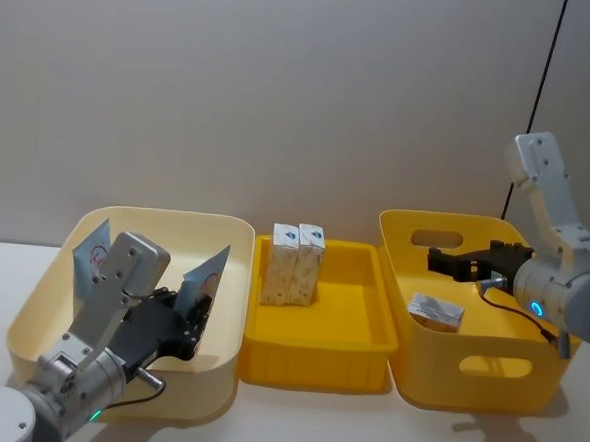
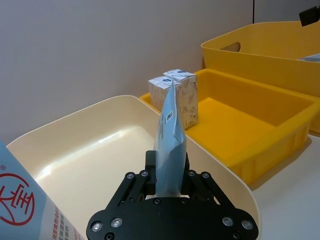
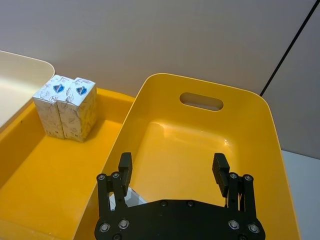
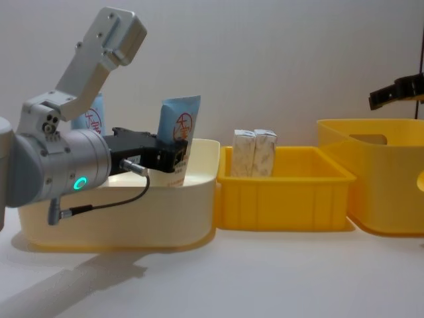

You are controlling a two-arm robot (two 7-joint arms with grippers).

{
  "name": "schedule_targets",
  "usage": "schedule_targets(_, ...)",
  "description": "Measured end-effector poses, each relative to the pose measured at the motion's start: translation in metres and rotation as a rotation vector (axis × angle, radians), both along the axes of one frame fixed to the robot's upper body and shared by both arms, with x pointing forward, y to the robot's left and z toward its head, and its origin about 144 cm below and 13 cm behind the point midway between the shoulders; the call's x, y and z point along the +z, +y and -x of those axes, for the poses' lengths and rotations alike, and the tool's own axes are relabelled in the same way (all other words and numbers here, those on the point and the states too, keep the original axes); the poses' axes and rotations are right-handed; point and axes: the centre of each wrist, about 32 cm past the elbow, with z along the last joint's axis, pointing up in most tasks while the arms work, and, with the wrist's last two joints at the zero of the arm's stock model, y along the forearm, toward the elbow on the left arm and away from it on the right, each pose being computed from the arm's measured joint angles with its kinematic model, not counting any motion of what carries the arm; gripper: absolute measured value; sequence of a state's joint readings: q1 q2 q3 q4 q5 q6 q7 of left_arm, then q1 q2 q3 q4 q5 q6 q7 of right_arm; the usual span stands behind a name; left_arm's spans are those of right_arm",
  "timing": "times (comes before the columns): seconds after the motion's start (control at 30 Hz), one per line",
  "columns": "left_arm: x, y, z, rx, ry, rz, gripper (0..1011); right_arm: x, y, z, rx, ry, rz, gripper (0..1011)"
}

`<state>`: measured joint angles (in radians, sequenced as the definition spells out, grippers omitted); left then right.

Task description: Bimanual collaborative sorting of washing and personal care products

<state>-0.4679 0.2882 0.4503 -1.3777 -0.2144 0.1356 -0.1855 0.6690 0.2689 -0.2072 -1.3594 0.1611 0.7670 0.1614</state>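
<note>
1. The cream tub fills the head view's lower left. The yellow tray sits centre and the handled tub right.
2. My left gripper is inside the cream tub, clamped on the foot of a tube. The tube's long axis is upright, and the tray lies to its right.
3. My right gripper hangs wide open over the handled tub, with a flat carton just below it.
4. Two upright cartons touch in the tray.

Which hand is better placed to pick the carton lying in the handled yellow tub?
Right. The right hand hangs open over the handled yellow tub, close to the carton; the left hand is shut on a tube in the cream tub.
</note>
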Motion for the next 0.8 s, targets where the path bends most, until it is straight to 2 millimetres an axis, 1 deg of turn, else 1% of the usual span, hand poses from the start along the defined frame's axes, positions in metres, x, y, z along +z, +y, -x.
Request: schedule_targets(0.8, 0.0001, 0.0000, -0.0001, 0.000, 0.000, 0.000, 250, 0.0000, 0.0000, 0.0000, 0.000, 0.000, 0.000, 1001)
